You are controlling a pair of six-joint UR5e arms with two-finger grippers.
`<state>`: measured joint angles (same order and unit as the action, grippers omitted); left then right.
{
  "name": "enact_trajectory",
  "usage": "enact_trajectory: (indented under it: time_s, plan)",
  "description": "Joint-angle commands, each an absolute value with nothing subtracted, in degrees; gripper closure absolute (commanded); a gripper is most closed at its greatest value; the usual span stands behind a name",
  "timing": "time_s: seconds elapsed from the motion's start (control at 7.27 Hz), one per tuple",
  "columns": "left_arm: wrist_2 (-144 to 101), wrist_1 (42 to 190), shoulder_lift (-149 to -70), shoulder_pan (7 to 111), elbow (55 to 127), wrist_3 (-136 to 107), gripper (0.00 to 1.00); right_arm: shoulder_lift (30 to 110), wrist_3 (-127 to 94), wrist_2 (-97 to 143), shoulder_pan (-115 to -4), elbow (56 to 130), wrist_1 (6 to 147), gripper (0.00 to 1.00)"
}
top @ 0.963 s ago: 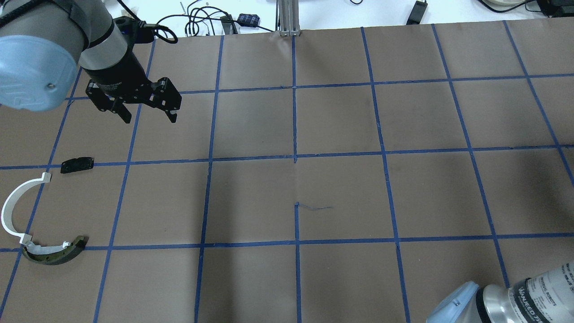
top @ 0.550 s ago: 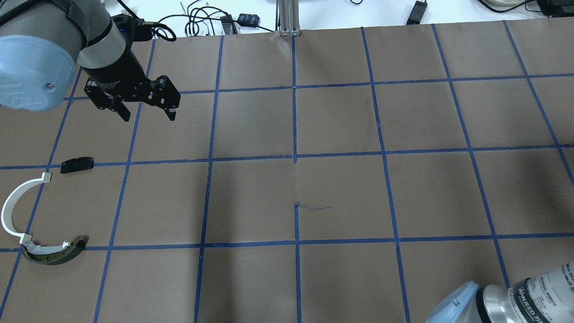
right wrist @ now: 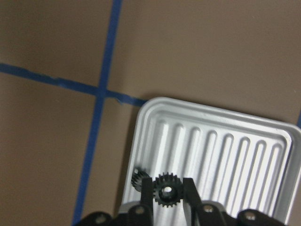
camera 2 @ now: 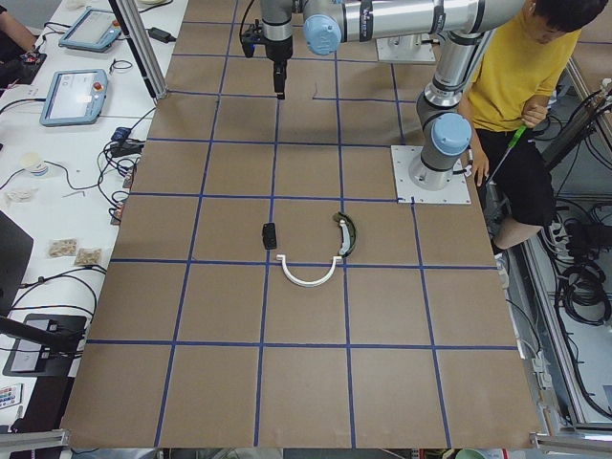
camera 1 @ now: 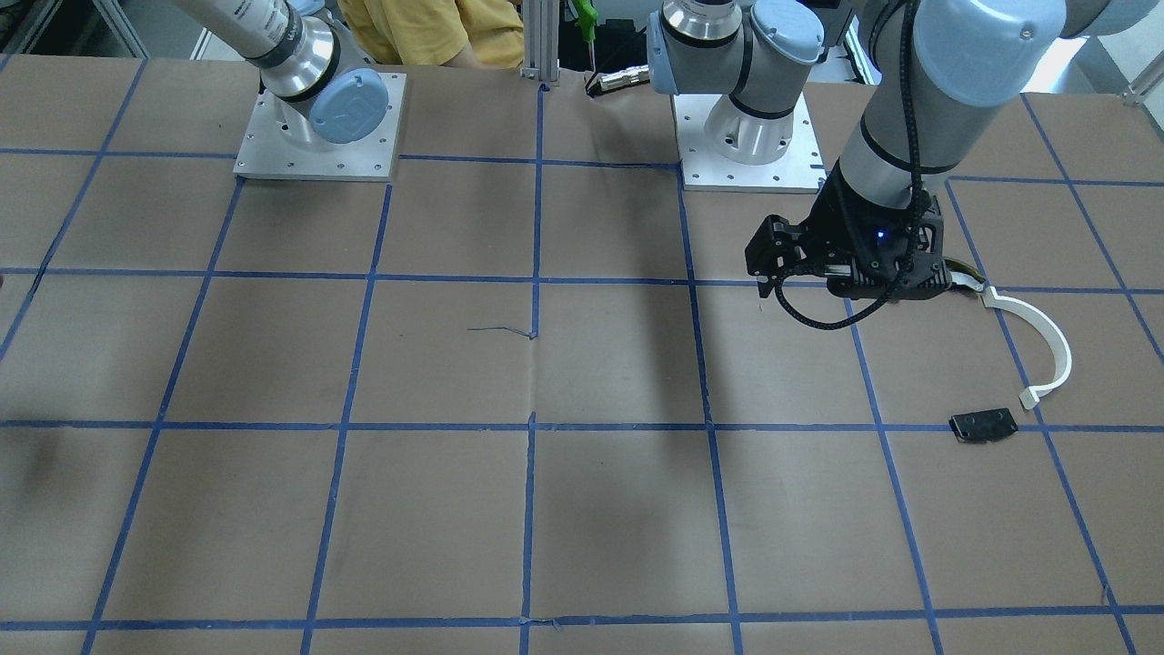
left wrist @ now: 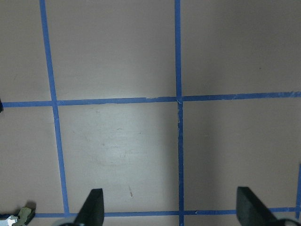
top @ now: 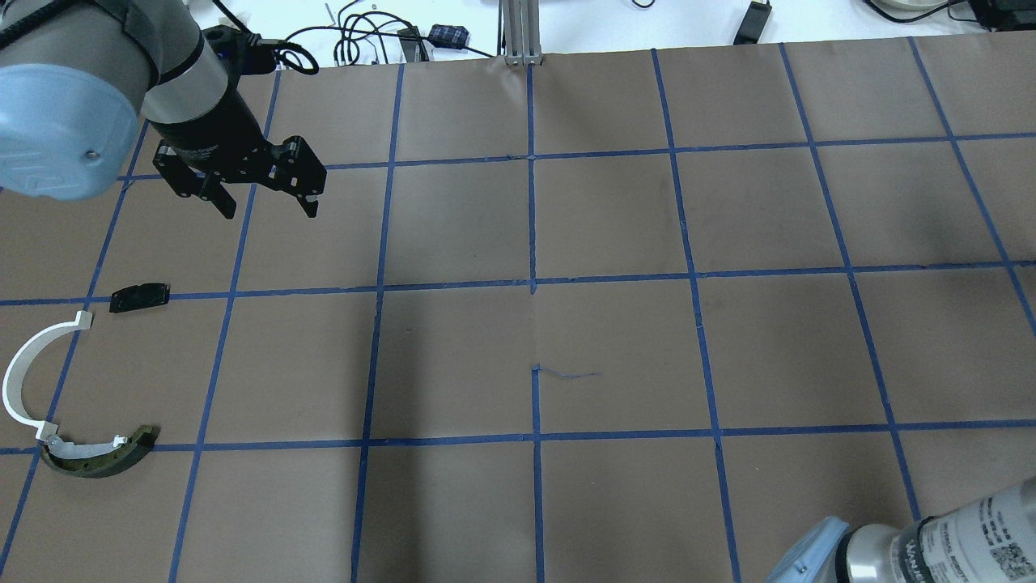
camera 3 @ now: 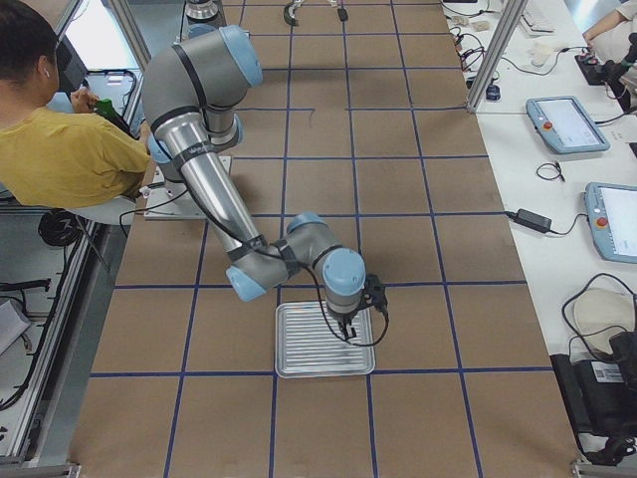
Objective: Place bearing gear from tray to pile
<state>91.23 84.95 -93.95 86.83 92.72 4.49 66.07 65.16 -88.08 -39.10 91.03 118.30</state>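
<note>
Bearing gear: small black toothed wheel with a centre bore; the bearing gear (right wrist: pixel 167 192) sits over the ribbed metal tray (right wrist: pixel 235 141), close to one rim, between the right gripper's fingers.
Right gripper (right wrist: pixel 167 182): fingers pressed against the gear's teeth from both sides, clamped on it. I cannot tell whether it is clear of the tray floor.
Left gripper (top: pixel 271 212): jaws wide apart, empty, hanging over bare paper near the pile.
Pile: white curved strip (top: pixel 16 376), with the olive curved piece (top: pixel 97 461) seemingly touching its end and the black plate (top: pixel 139 297) a little apart. All lie at the table's left end, well apart from the tray at the right end.
Neighbour: second dark toothed part (right wrist: pixel 136 178), partly hidden behind a finger, just beside the held gear.
Risk: the grip rests on tooth tips, so the gear may twist out during the long carry. The neighbour could snag and be dragged along. The left arm may crowd the drop spot.
View differences: only the right wrist view shows the gear and the grip. The right-side view shows the tray but not the gear. The overhead and front views show the pile but no tray.
</note>
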Motion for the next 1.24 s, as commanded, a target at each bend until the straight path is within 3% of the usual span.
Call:
enact_trajectory:
  time_s: [0.0,0.28,0.55,0.83,1.1]
  plan:
    - [91.23,84.9,-93.96,86.84,92.72,4.48,0.0,76.6,46.77,-87.89,-53.71,100.23,115.92,1.0]
    - [91.23,84.9,-93.87,86.84,92.72,4.48,0.0,80.32,25.42,-87.98,-69.53,107.81,117.85,1.0]
    - [91.23,84.82,-93.87,86.84,92.72,4.48,0.0,80.34,-0.39,-88.07,-88.49,108.55,120.14,1.0]
    - [91.23,84.81,-93.87,86.75,92.72,4.48,0.0,77.45,-21.45,-87.98,-103.91,108.71,127.43,1.0]
    - [91.23,84.81,-93.87,86.66,92.72,4.48,0.0,70.88,-25.82,-87.98,-114.74,108.28,132.41,1.0]
